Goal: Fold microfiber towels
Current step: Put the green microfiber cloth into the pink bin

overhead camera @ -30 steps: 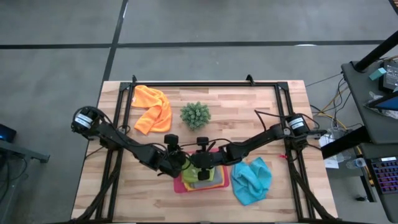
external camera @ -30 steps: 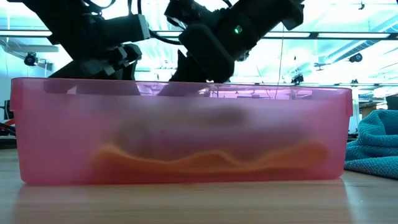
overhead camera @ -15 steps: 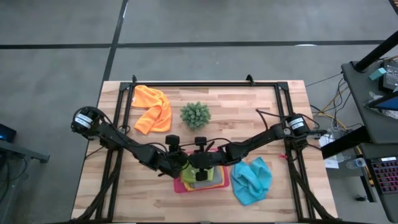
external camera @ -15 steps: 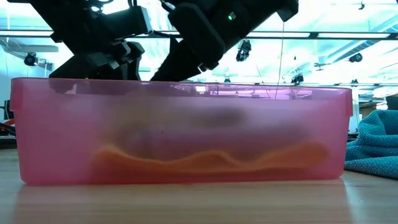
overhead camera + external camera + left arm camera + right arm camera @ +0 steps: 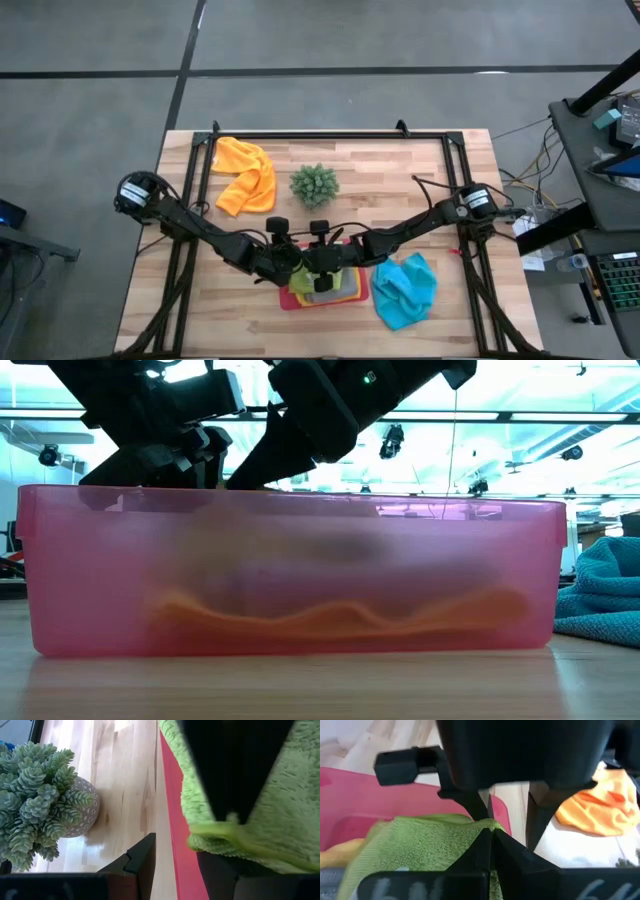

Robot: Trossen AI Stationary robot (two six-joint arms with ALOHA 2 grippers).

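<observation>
Over the pink tray (image 5: 285, 302), the right arm edged up.

A light wooden slatted table top (image 5: 440, 190) is bordered by a black metal frame (image 5: 330, 134). A small spiky green plant (image 5: 314, 185) in a rounded grey speckled pot (image 5: 80, 810) stands upright on the table, toward the far middle. A translucent pink rectangular plastic tray (image 5: 290, 575) sits flat on the table near the front edge, nearer than the plant and apart from it. The table stands on a grey floor (image 5: 350, 40) crossed by dark seams. A dark side desk (image 5: 600, 180) carrying cables and equipment stands beside the table.
</observation>
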